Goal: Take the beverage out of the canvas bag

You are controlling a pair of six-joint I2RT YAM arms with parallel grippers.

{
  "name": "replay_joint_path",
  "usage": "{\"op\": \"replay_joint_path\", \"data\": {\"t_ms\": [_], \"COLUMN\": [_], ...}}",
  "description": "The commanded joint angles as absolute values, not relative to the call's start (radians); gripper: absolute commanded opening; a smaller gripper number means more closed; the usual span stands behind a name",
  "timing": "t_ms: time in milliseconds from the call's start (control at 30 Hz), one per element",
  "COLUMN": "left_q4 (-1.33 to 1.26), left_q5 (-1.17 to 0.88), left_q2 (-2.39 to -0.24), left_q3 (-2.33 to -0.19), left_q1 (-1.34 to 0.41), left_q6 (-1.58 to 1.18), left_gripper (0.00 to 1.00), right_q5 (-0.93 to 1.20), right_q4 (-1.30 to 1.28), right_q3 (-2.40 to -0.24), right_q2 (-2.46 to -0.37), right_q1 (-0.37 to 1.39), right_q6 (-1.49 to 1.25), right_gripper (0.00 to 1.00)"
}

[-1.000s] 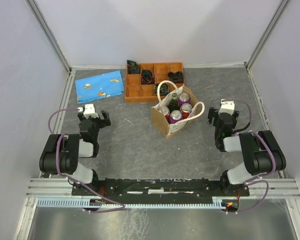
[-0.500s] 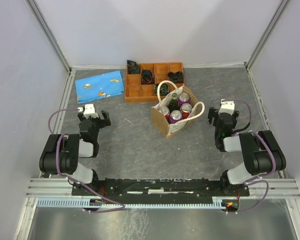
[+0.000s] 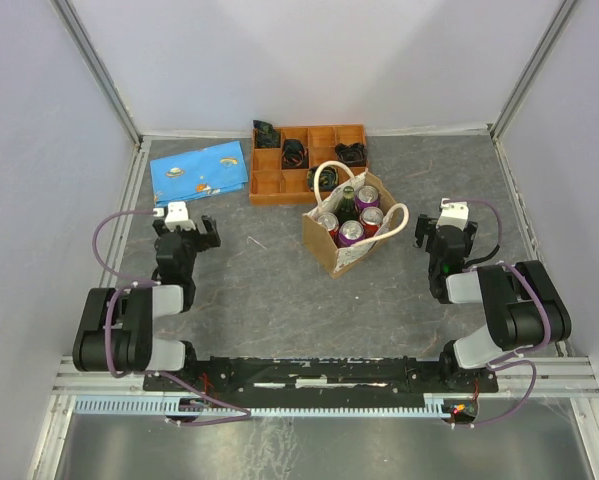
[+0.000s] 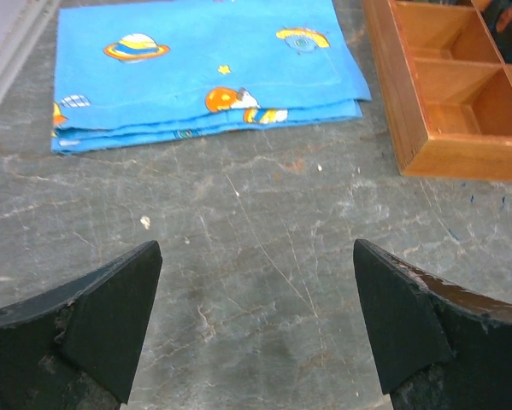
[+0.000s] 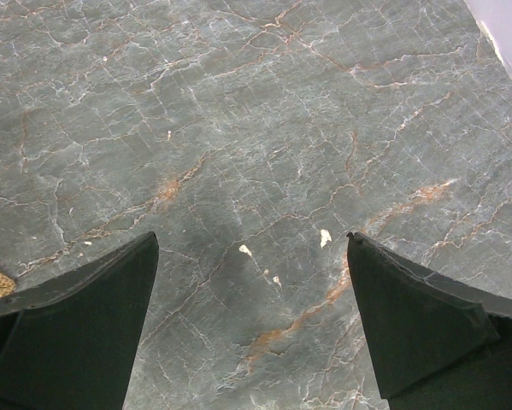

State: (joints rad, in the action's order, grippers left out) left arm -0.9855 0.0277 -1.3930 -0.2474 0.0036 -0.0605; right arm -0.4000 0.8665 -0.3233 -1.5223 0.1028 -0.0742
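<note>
On grey table [image 3: 279, 290], canvas bag [image 3: 339, 252] holding cans [image 3: 350, 232], labels unreadable, left claw [image 4: 256, 256] and right claw [image 5: 251, 243] spread, empty

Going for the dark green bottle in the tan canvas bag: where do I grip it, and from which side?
Probably its top, from straight above. The dark green bottle stands upright in the middle of the tan canvas bag, with metal cans packed around it, so its sides look blocked. The cream rope handles loop at the bag's edges, leaving the top open.
</note>
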Motion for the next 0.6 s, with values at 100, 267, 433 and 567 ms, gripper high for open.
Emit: {"op": "replay_joint_path", "data": {"t_ms": [100, 267, 433, 567], "left_q4": [-0.818, -0.645, -0.583, -0.566], "left_q5": [0.082, -0.07, -0.203, -0.234], "left_q2": [-1.263, -1.265, -1.311, -1.306], "left_q3": [-0.336, -0.462, -0.581, -0.649], "left_q1": [-0.002, -0.002, -0.017, -0.094], "left_q6": [-0.034, -0.05, -0.127, -0.142], "left_gripper": [0.99, 0.99, 0.99, 0.99], "right_q5": [-0.394, -0.393, -0.394, -0.394], "right_q4": [0.899, 0.899, 0.898, 0.897], "right_q3": [-0.351, -0.35, -0.35, -0.35], "right_q2": [-1.514, -1.514, -1.513, -1.513], "right_q1": [0.101, 0.1, 0.1, 0.1], "right_q6": [-0.08, -0.079, -0.079, -0.08], "right_gripper": [0.99, 0.99, 0.99, 0.99]}}
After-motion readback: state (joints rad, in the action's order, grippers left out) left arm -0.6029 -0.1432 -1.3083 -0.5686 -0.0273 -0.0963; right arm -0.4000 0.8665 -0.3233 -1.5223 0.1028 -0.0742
